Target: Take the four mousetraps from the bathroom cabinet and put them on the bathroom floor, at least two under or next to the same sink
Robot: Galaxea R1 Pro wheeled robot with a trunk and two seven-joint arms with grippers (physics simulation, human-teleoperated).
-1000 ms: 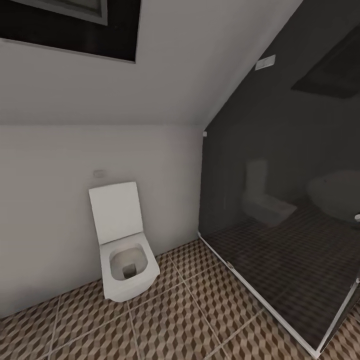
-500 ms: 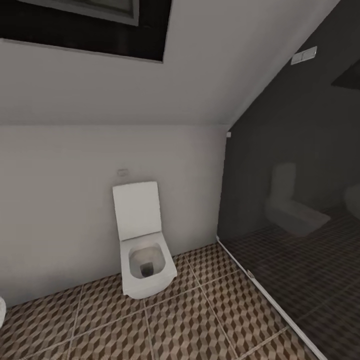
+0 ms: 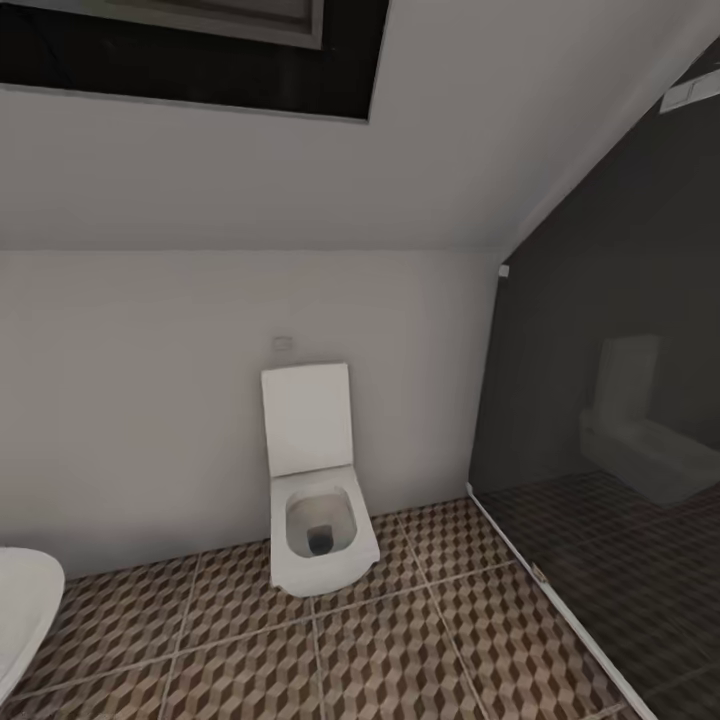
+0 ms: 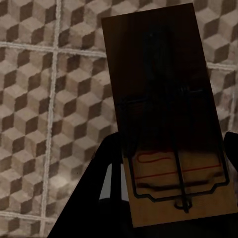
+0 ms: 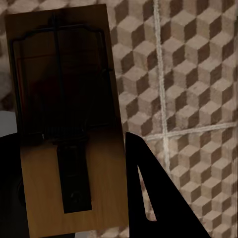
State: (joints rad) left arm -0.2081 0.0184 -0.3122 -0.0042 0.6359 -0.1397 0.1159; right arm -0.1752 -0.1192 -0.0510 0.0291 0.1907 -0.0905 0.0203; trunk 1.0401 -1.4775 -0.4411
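While each gripper clamps a flat wooden mousetrap (image 4: 163, 114), cube-patterned tiles (image 3: 380, 650) show.

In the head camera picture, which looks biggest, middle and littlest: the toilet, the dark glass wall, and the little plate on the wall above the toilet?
Largest to smallest, as they look:
1. dark glass wall
2. toilet
3. little wall plate

The glass stands nearer the camera, so its lead is partly closeness.

View: my head camera pans left, so everything slides right.
Toilet (image 3: 318, 500): now near centre.
Glass partition (image 3: 610, 420): less of it in frame.
White rim (image 3: 22, 610): newly entering at lower left.
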